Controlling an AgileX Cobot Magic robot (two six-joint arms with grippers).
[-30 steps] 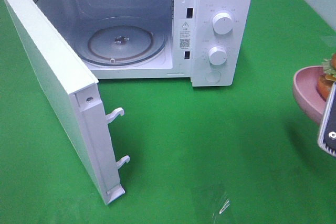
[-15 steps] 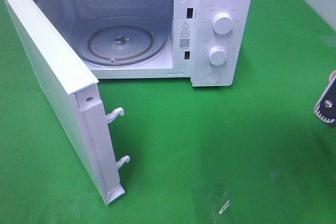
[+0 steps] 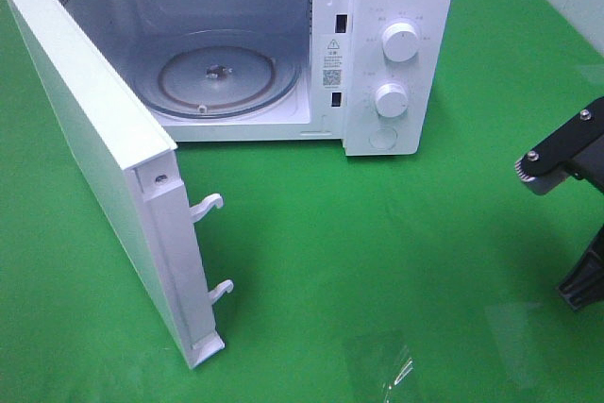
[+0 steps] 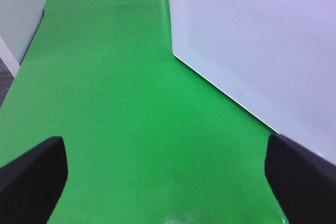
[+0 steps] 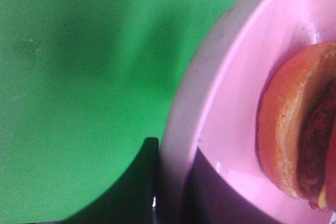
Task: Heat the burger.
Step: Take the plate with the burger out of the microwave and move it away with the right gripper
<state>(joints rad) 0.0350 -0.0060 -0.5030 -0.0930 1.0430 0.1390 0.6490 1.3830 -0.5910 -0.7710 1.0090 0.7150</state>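
Door [image 3: 90, 129]: white, swung wide open at the left of the microwave, two hook latches on its free edge; the left wrist view shows its dotted panel [image 4: 262, 51] close by
Left pincer [image 4: 163, 182]: seen only in its wrist view, two black fingers [image 4: 31, 177] spread far apart over the green bench [image 4: 115, 103], nothing between them
Microwave [image 3: 396, 7]: white, at the back of the bench, its cavity open to the front
Turntable [image 3: 217, 73]: round glass plate inside the microwave cavity, nothing on it
Dials [image 3: 401, 42]: two white knobs one above the other on the panel at the right side of the microwave
Right arm [image 3: 566, 158]: black parts at the edge of the high view, well to the right of the microwave; its fingertips are not seen there
Right pincer [image 5: 157, 182]: pressed on the rim of the pink plate [image 5: 220, 103], a dark finger lies against the rim
Burger [image 5: 299, 129]: on the pink plate, outside the microwave; golden bun and dark patty show in the right wrist view only
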